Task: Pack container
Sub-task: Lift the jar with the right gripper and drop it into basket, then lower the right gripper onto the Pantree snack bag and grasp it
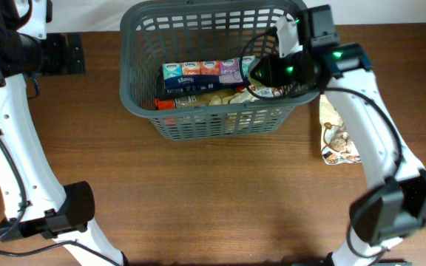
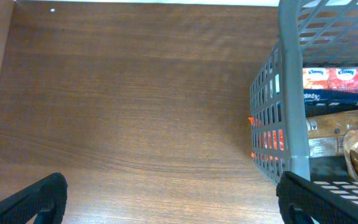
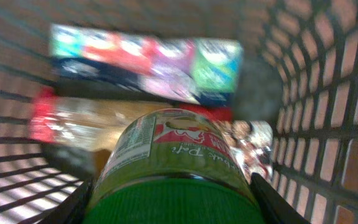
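Two arms, one loaded: the right gripper (image 1: 272,70), pinching a green-lidded jar (image 3: 173,155) with its long axis pointing down, hangs within the right end of the container (image 1: 135,96) at the table's far centre, while the left gripper (image 2: 166,202), spread, hovers outside its left wall.

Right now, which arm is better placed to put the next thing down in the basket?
Right: the right tool is inside the basket, shut on a green-lidded jar. The left tool is open and empty over bare table beside the basket.
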`<state>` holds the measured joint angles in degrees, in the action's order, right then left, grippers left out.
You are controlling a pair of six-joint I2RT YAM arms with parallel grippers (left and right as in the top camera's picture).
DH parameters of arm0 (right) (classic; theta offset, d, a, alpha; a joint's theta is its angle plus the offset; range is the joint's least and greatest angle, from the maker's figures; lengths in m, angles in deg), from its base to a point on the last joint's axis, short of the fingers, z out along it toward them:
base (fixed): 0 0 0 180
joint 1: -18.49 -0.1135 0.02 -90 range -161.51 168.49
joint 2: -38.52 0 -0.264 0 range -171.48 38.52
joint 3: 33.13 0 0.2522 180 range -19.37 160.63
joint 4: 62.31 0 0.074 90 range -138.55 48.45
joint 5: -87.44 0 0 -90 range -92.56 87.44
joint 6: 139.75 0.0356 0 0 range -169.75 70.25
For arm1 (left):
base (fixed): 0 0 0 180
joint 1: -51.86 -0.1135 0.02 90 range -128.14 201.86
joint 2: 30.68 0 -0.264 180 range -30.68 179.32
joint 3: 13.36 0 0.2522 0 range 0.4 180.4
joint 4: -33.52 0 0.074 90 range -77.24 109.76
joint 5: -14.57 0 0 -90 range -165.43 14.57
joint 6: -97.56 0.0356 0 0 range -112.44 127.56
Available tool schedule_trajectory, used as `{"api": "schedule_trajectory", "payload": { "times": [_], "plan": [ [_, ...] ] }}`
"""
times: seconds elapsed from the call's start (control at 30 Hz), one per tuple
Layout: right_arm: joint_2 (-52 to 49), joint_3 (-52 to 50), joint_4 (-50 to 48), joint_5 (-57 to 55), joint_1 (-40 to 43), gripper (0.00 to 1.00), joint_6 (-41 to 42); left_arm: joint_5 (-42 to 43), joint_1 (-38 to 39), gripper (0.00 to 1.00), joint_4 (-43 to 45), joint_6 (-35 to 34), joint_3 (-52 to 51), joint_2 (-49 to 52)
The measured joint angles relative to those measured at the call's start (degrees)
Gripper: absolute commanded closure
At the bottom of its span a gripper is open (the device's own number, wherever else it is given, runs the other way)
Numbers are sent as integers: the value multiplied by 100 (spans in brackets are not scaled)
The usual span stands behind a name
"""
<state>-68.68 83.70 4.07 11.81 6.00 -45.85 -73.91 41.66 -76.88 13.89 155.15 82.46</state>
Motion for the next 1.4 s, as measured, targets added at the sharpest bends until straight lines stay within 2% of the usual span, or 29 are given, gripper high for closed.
{"api": "schedule_trajectory", "payload": {
  "times": [0.4,0.5,0.53,0.77,0.83,1.03,1.17,1.3,1.4],
  "plan": [
    [-907,0,332,-210,-57,94,208,0,-2,1,0,-2,0,0],
    [-1027,0,417,-212,-74,51,212,0,-2,1,0,0,0,0],
    [-1043,0,420,-212,-76,43,219,0,-2,1,0,0,0,0],
    [-1036,282,516,-216,-87,12,42,0,-2,1,0,0,0,0],
    [-981,621,623,-184,-87,6,-15,0,-2,1,0,0,0,0],
    [-387,2011,1141,-476,-76,4,-140,0,-2,1,0,-2,0,0],
    [170,2962,1543,-1113,-4,3,-151,0,-2,1,0,-2,0,0],
    [584,3335,1733,-1600,264,1,-155,0,-2,1,0,-2,0,0],
    [721,3357,1821,-1801,807,1,-42,0,-2,1,0,-2,0,0]
  ]
}}
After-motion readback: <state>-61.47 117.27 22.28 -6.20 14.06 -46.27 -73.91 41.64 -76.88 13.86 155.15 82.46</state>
